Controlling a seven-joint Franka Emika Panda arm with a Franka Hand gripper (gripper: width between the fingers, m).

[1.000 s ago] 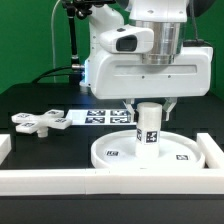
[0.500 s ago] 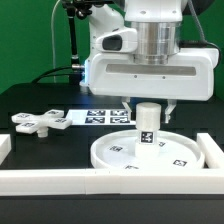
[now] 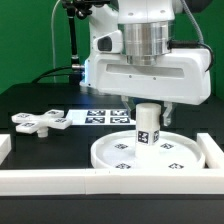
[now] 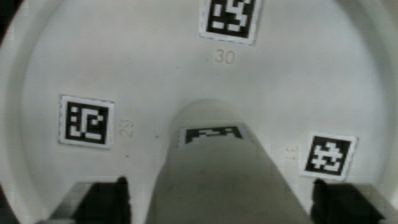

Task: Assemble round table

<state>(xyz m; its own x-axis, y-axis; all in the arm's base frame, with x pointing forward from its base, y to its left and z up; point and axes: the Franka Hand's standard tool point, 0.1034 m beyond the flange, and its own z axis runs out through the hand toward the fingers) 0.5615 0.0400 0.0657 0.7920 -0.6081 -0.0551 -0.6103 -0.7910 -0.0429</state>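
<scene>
The large round rimmed disc (image 3: 112, 158) lies flat on the table. The short cylinder leg (image 3: 147, 125) stands upright near its middle. My gripper (image 3: 147, 106) hangs over the leg's top with one finger on each side, open, with a small gap on both sides. In the wrist view the leg (image 4: 217, 165) runs between the two dark fingers (image 4: 103, 200), the gripper (image 4: 217, 208) straddles it, and the disc (image 4: 143, 60) with its tags lies beneath. The cross-shaped base (image 3: 38, 121) lies apart at the exterior view's left.
The marker board (image 3: 100, 116) lies on the black table behind the disc. A long white border wall (image 3: 60, 180) runs along the front, with a raised end at the exterior view's right (image 3: 214, 150). A black stand is at the back.
My hand has turned about the upright leg. The leg still stands on the disc; the cross base has not moved.
</scene>
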